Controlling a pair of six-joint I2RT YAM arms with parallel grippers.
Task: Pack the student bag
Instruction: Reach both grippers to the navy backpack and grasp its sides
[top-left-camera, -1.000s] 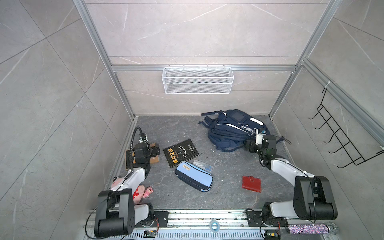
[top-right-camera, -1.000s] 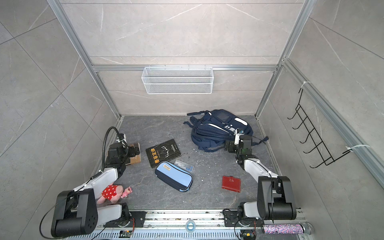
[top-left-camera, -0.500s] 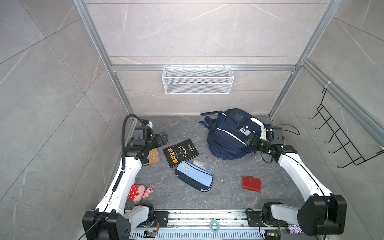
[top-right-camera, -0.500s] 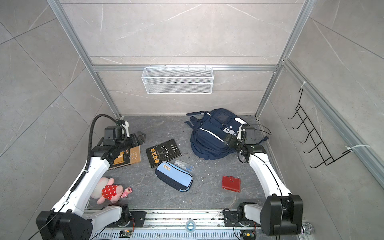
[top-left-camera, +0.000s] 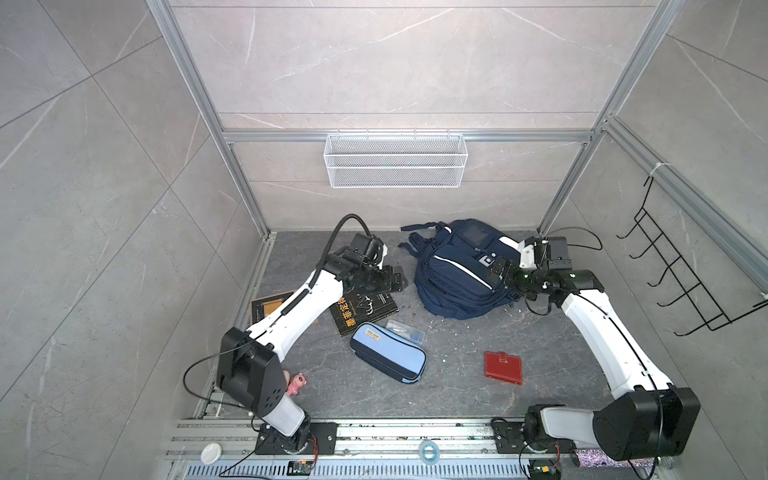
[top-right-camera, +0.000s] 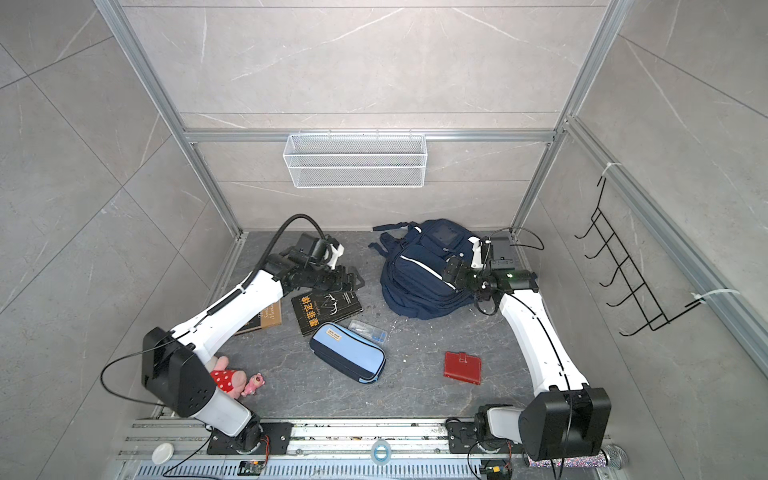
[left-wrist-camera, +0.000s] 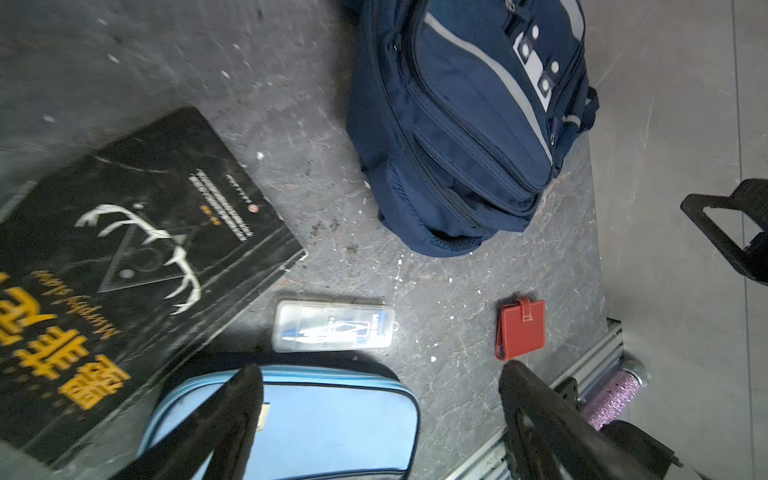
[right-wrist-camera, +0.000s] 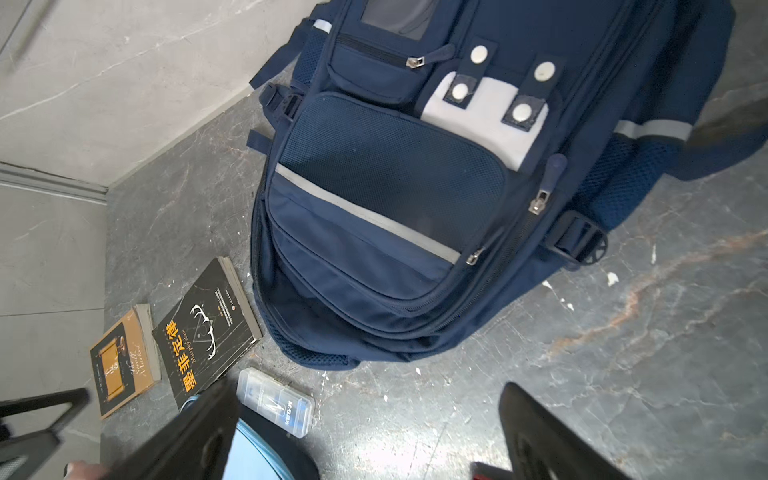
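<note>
Both top views are bright, sharp and evenly lit from above, with only soft shadows under the arms (top-left-camera: 299, 307) and beside the bag (top-left-camera: 453, 274); the rails (top-left-camera: 199, 104) lean outward toward the edges. The left wrist view is smeared, worst on the black book (left-wrist-camera: 137, 249), while the right wrist view is crisper. In the right wrist view a glare patch whitens the floor (right-wrist-camera: 374, 453), and the near fingers (left-wrist-camera: 216, 424) are dark and unfocused.

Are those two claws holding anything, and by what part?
Nothing is held. The left gripper and right gripper are both open and empty; the right hovers by the student bag, not gripping it.
</note>
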